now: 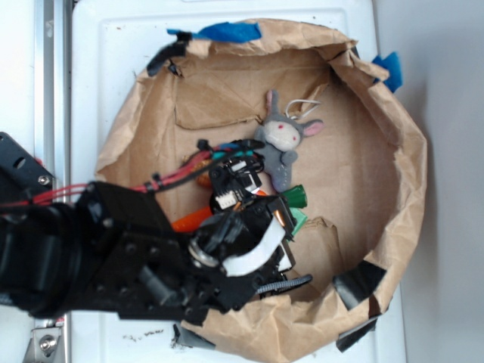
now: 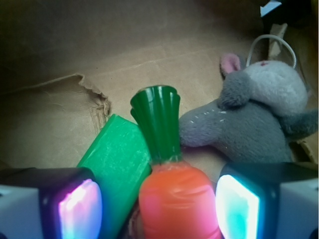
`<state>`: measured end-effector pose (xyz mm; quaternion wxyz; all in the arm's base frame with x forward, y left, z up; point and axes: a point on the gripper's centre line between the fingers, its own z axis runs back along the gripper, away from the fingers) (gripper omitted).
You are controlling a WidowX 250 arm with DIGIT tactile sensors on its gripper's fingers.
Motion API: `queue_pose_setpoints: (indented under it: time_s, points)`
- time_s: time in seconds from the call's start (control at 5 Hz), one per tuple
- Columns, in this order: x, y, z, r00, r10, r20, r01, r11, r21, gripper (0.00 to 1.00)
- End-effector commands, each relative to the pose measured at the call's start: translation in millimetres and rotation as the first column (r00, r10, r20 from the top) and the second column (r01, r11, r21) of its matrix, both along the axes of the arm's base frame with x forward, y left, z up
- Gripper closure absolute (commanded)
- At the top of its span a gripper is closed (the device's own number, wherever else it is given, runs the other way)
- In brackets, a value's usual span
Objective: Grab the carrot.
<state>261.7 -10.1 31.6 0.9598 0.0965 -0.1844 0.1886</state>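
- Gripper [image 2: 159,204]: fingers apart, one glowing pad [image 2: 79,211] at lower left of the wrist view, the other at lower right; the carrot [image 2: 174,199] sits in the gap between them. Narrow slivers of space show on either side of the orange body; contact cannot be told.
- Carrot: orange body at bottom centre of the wrist view, dark green fluted top pointing up-frame. In the exterior view only an orange bit and the green top [image 1: 296,197] peek out from under the arm.
- Green block [image 2: 117,159]: flat, lying just beside the carrot on its left, running under the left pad.
- Plush bunny [image 2: 259,114]: grey, pink ears, just right of the carrot top, one limb reaching to the green stem.
- Surface: crumpled brown paper [image 1: 355,166], a torn flap at left in the wrist view.
- Edges: paper rim raised all round, patched with blue tape [image 1: 231,32] and black tape; open floor right of the bunny.
- Room: white tabletop [image 1: 113,45] under the paper.
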Motion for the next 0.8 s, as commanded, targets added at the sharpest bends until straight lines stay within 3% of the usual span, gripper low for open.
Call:
queue_pose_setpoints:
  time_s: [0.0,0.6]
  points:
    - [-6,3,-4,0.999,-0.018,-0.03,0.018,1.0,-0.005,1.0]
    - [-1,11,6,1.0,0.009,-0.028,-0.01,0.999,-0.037,1.0]
